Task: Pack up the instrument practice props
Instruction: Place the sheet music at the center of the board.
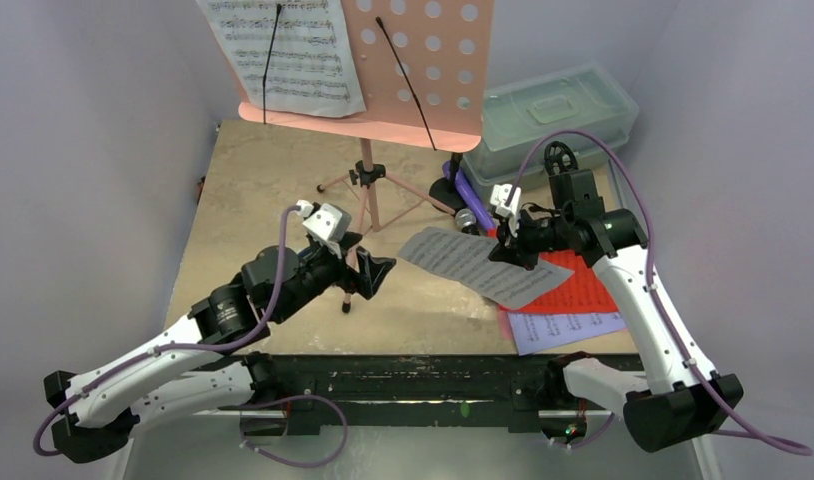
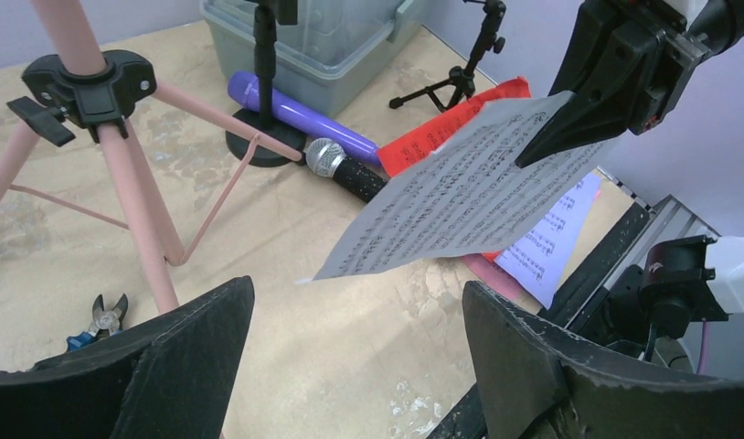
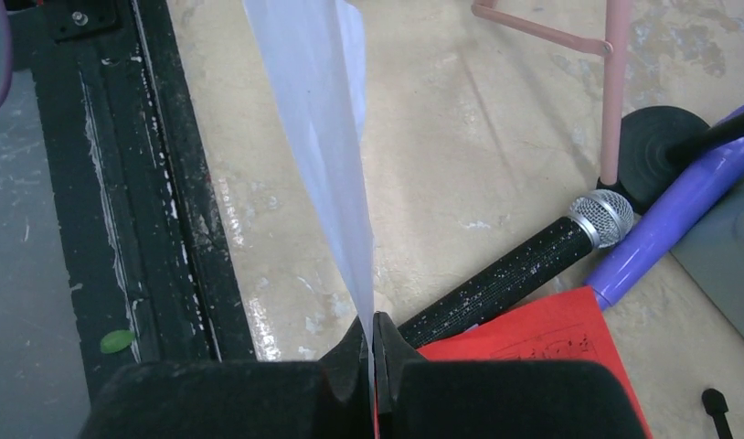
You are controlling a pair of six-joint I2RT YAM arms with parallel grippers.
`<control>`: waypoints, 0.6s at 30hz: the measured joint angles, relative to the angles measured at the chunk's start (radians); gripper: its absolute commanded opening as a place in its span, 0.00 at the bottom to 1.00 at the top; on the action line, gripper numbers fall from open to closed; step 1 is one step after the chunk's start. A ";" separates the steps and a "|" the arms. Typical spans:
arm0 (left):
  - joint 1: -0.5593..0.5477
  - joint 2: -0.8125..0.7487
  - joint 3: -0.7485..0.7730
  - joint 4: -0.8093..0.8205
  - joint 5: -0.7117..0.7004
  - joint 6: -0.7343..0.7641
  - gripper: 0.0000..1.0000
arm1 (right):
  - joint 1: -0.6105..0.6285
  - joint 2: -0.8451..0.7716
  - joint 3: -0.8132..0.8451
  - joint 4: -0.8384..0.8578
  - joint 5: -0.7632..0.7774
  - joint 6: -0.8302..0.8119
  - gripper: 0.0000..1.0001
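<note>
Right arm holding up a page of music, left jaws gaping with nothing in them.

On the left, the left gripper (image 1: 368,272) hung wide open and empty just in front of the pink stand (image 1: 423,70), whose panel carried a page (image 1: 283,50) of printed staves, too small to read. Right of it, the right gripper (image 1: 508,250) was pinched tight on one edge of a white sheet (image 1: 483,265), which hung tilted above the table (image 1: 263,200); its notes were plain, but any words were too fine to read. Behind it lay a black mic (image 2: 345,169) touching a purple tube (image 2: 304,114), then a red sheet (image 1: 583,290) over a lavender sheet (image 1: 563,328) at the near right edge. A greenish lidded box (image 1: 553,110) sat at the far right corner. The tabletop was scuffed, mottled beige, closed in by pale lavender walls (image 1: 93,150).
</note>
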 measured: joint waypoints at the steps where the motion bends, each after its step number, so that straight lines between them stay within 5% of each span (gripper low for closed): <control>1: 0.000 -0.008 0.000 0.000 -0.006 -0.002 0.87 | -0.003 0.004 0.006 -0.004 -0.002 0.001 0.00; 18: 0.000 -0.077 -0.014 -0.030 -0.098 -0.029 0.93 | -0.072 -0.041 0.006 -0.022 0.354 0.006 0.00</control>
